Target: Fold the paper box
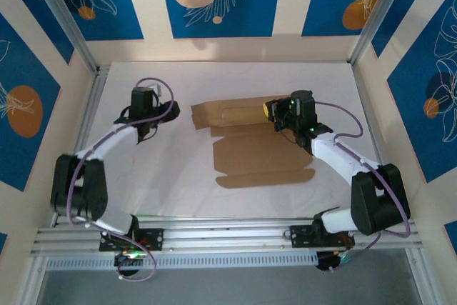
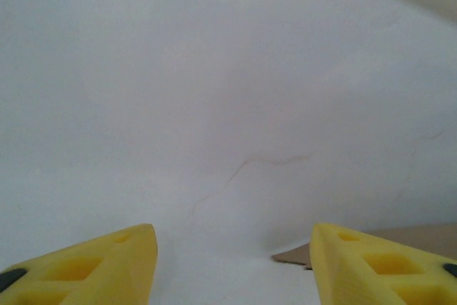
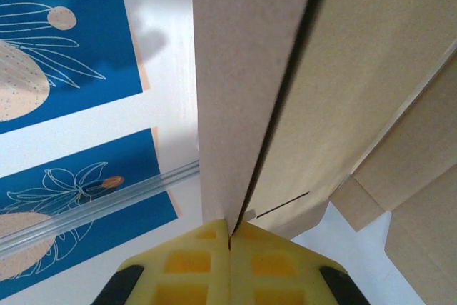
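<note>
Paper box (image 1: 260, 156) lies as creased brown sheet mid-tabletop (image 1: 157, 176), flaps spread flat toward us. We see right tool (image 1: 274, 111) pressed together on far flap's edge at right end. Left tool (image 1: 168, 111) hovers just left of sheet, fingers spread, apart from cardboard.

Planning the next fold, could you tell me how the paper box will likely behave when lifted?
Probably light: the right tool holds the paper box by one pinched flap. Likely floppy at its creases, as most of it lies flat. It may slide on the smooth table.
</note>
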`<state>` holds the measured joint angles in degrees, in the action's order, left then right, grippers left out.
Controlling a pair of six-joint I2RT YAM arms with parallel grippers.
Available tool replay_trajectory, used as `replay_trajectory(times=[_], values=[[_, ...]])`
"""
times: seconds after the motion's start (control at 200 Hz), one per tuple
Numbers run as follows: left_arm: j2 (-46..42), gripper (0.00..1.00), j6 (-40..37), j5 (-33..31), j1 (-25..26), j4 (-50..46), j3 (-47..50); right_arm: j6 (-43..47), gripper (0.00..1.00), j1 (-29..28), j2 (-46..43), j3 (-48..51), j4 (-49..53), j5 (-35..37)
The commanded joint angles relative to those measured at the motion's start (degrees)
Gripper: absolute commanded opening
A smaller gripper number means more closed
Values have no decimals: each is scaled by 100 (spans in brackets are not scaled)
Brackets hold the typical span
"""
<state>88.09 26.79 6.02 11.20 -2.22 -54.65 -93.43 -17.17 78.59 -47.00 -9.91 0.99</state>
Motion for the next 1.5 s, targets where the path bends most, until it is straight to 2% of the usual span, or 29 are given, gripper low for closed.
replay_trajectory(times=[0.0,0.11,0.23,0.31,0.425,0.505,0.61,0.715,0.84,0.93,1.105,1.351,1.496], values=[[53,57,291,250,-18,-174,-126,49,0,34,22,59,-234,-161],[-341,54,972,191,6,-152,437,-5,0,55,32,42,-259,-199],[-1117,53,1540,442,214,631,1463,-78,0,-9,8,21,-280,-166],[-1393,54,1822,670,334,742,1745,-151,0,-65,-32,-23,-206,-87],[-1691,56,2261,707,736,1423,2205,-377,0,-137,-88,-63,-111,20],[-1600,60,2247,722,1139,1703,2160,-536,0,-198,-148,-74,-88,74],[-1059,62,2110,819,1470,1842,1842,-678,0,-295,-251,-129,32,173],[-685,62,2254,845,1510,2202,1708,-644,0,-357,-335,-208,186,214],[-666,62,2267,1080,1551,2573,1502,-477,0,-370,-389,-188,408,281],[-792,61,2088,1128,1564,2291,1303,-390,2,-354,-392,-11,387,337],[-1160,59,1844,888,1568,2074,1510,-370,15,-362,-99,176,120,327],[-1316,58,1771,958,1560,2072,1719,-238,33,-398,313,-127,-192,256],[-1343,58,1708,954,1559,2063,1738,-254,37,-467,490,-265,-297,298]])
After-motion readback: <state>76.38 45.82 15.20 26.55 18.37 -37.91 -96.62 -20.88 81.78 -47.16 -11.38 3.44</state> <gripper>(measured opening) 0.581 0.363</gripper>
